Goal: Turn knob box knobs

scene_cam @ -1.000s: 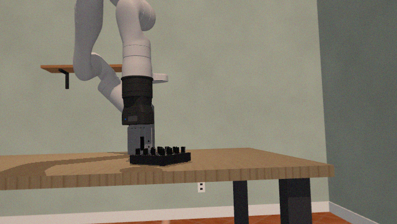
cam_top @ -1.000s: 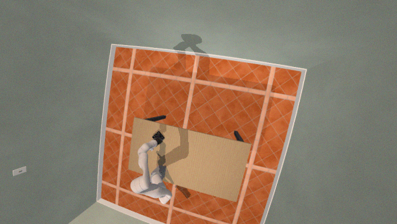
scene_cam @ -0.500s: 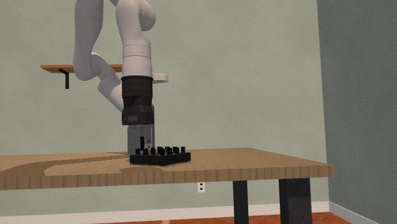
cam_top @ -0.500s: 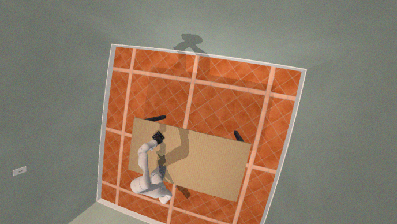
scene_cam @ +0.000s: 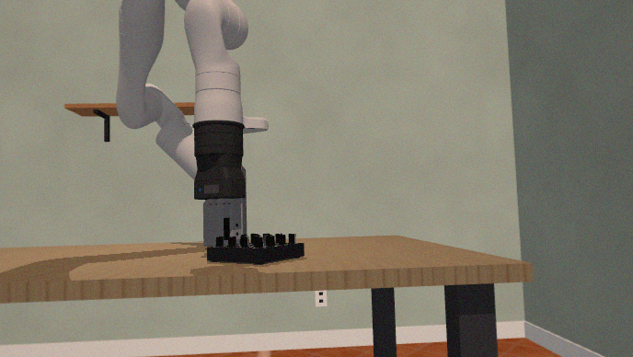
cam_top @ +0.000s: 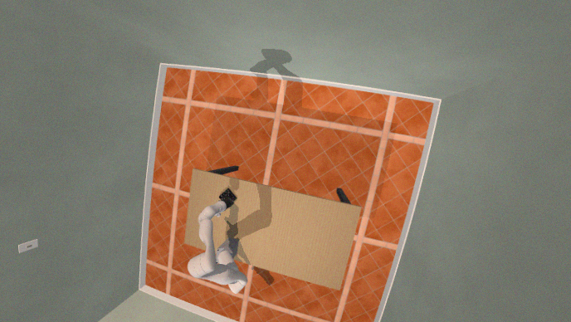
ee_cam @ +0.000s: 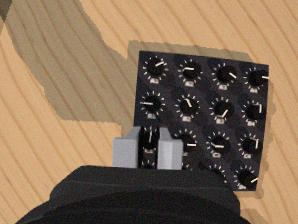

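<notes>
The black knob box (ee_cam: 202, 119) stands on its feet on the wooden table, with four rows of four black knobs, each with a white line. It also shows in the side view (scene_cam: 255, 250) and the overhead view (cam_top: 228, 195). My gripper (ee_cam: 149, 141) reaches straight down over the box's left column, third row from the far side. Its grey fingers are shut on that knob, C1 (ee_cam: 148, 143), which is in view between them. In the side view the gripper (scene_cam: 225, 239) stands at the box's left end. Knob C3 (ee_cam: 217, 143) is two places to the right and untouched.
The box sits near a far corner of the table (cam_top: 274, 232), close to its edges. A wall shelf (scene_cam: 129, 109) hangs behind the arm. The arm's shadow falls across the table left of the box.
</notes>
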`<action>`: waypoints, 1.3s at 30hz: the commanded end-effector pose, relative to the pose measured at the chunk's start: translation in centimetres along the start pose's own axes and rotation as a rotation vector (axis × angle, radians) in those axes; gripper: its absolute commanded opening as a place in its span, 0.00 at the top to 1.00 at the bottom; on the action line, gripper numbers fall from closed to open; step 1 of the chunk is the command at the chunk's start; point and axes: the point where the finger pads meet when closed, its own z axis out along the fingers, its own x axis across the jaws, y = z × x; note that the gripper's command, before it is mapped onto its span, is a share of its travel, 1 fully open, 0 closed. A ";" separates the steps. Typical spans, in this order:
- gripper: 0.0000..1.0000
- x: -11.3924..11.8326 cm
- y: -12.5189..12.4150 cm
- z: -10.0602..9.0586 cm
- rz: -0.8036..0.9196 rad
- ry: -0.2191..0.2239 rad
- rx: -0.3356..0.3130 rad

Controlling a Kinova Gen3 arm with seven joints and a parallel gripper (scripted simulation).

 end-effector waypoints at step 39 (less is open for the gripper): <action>0.70 -0.1 0.3 0.1 0.593 0.001 -0.004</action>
